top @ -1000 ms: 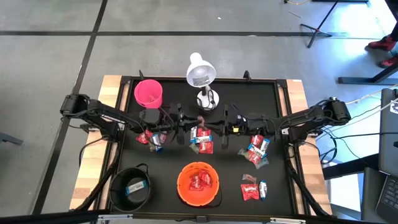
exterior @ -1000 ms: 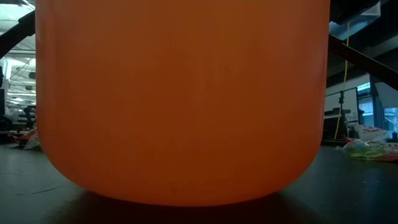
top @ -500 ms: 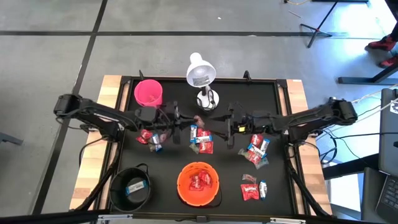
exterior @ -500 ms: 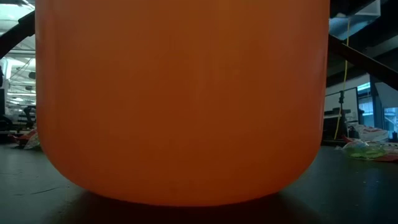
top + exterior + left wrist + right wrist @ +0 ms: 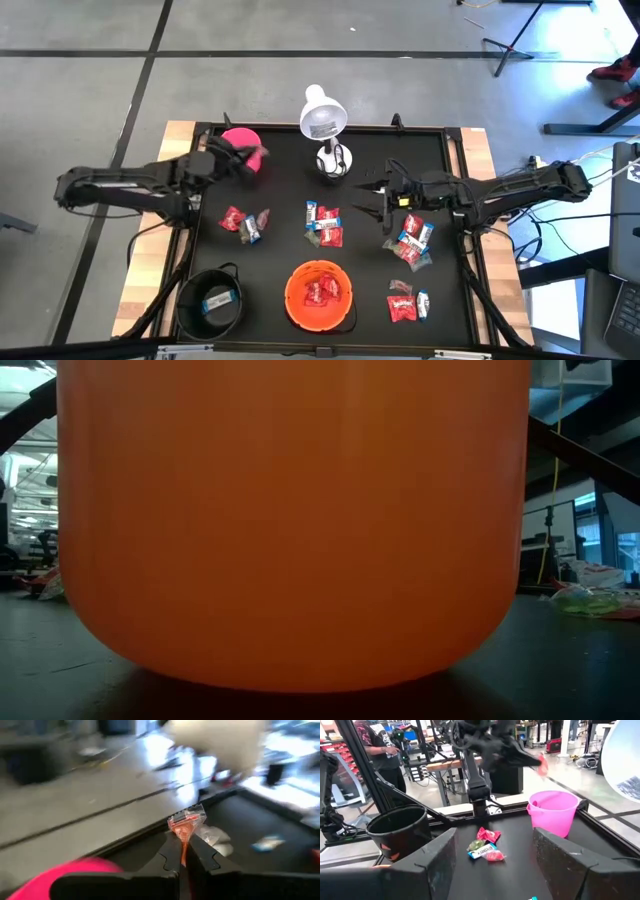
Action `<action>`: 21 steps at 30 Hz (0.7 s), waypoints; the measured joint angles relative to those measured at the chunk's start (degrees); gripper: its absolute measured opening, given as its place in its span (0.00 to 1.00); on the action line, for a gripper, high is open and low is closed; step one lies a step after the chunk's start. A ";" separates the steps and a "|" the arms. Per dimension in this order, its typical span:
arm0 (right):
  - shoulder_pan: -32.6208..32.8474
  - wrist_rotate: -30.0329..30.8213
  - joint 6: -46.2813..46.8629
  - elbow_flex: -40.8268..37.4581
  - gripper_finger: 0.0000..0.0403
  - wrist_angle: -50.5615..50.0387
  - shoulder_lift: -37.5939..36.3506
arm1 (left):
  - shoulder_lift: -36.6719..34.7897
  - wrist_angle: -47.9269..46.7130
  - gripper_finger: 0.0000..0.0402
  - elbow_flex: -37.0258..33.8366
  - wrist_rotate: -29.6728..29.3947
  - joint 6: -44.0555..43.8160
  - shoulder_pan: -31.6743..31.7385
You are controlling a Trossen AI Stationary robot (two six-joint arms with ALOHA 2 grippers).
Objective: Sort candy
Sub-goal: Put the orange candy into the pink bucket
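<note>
My left gripper [image 5: 250, 158] is shut on a pinkish wrapped candy [image 5: 186, 822] over the pink cup [image 5: 238, 148] at the table's far left. The right wrist view shows that candy [image 5: 542, 765] above the cup [image 5: 554, 812]. My right gripper [image 5: 372, 200] is open and empty above the table's middle, right of the lamp. Candy lies in loose heaps on the black mat: left of middle [image 5: 245, 222], middle [image 5: 323, 222], right [image 5: 413, 243] and near right [image 5: 407, 303]. The orange bowl [image 5: 320, 293] holds red candy. My left gripper pinches the candy's end [image 5: 184, 836] between its two fingertips. The rest of the wrapper sticks out beyond the fingertips. The candy is lifted clear, above the pink cup's rim.
A black bowl [image 5: 212, 300] with one blue-and-white candy stands at the near left. A white lamp [image 5: 323, 125] stands at the far middle. The orange bowl [image 5: 300, 520] fills the low view. A person [image 5: 377, 745] stands in the room beyond the table.
My left gripper has risen from the table's middle and swung toward the far left edge to the pink cup, carrying the pinkish candy clear of the mat. My right gripper has drawn back a little toward the table's right edge.
</note>
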 joint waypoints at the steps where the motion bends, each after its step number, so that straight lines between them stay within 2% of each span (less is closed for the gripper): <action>1: 0.00 0.00 0.00 0.00 0.63 0.34 0.08 | -0.94 -3.62 0.00 0.00 -0.20 -1.86 1.52; 7: 0.00 -0.07 0.02 0.00 0.63 0.48 0.29 | -3.18 -14.48 0.00 0.00 3.19 -7.02 7.93; 21: 0.00 -0.13 0.11 0.00 0.63 -0.88 0.31 | -1.50 -19.31 0.00 0.00 5.67 -9.24 21.79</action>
